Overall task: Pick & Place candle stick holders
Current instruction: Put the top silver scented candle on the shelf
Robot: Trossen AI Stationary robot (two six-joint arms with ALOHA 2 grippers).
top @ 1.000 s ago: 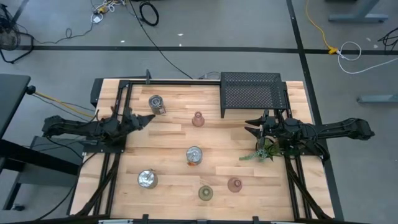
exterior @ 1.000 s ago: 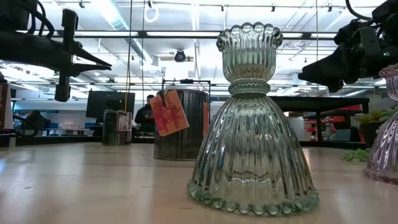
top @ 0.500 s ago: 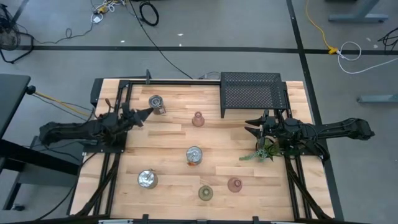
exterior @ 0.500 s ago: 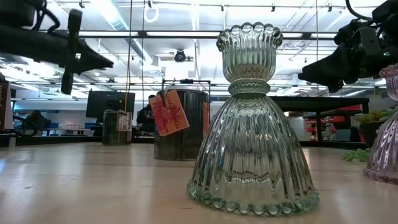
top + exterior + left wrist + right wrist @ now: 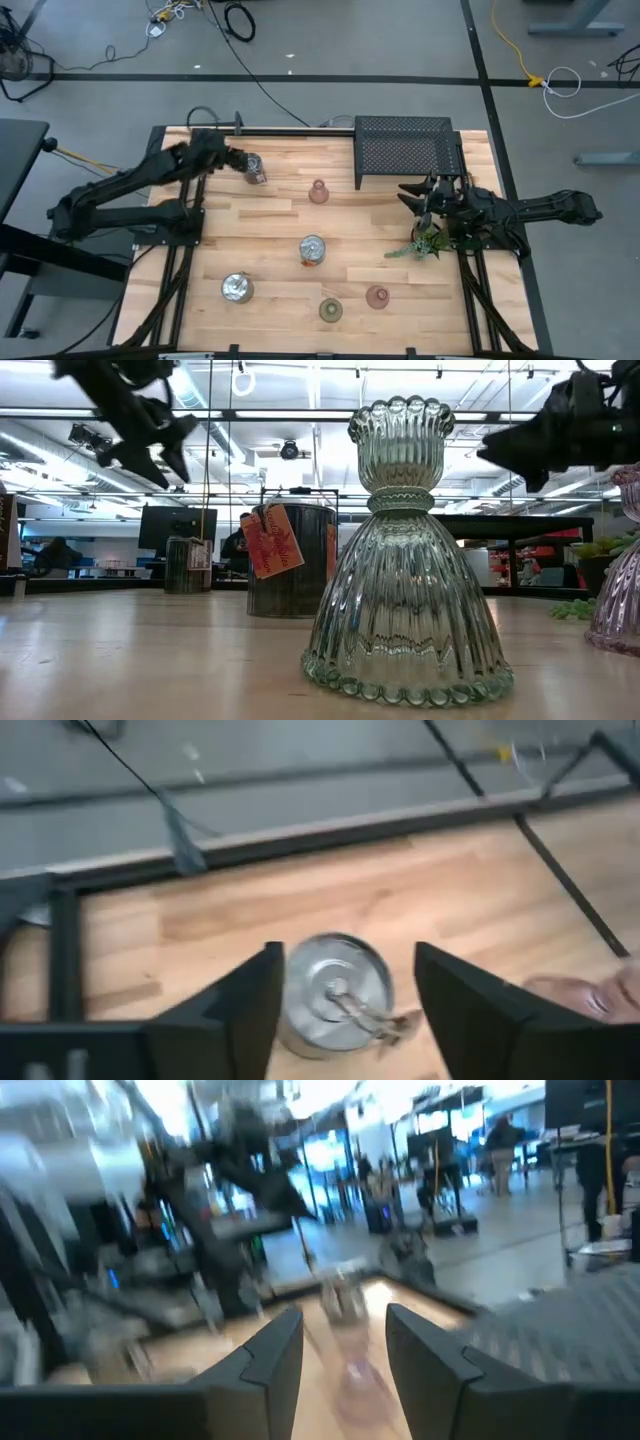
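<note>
A silver candle holder (image 5: 333, 990) sits just ahead of my left gripper (image 5: 345, 1010), between its spread fingers, ungrasped. My right gripper (image 5: 412, 193) hangs apart, fingers parted, empty.

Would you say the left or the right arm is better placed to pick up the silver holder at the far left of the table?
Left, probably. The left gripper hangs open right above that silver holder, fingers either side of it. The right gripper sits across the table beside the plant sprig.

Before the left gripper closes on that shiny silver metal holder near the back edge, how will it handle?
The shiny silver metal holder looks thin-walled, so probably light. Its smooth sides may slip between the open left gripper fingers. Being round, it would likely roll if tipped.
</note>
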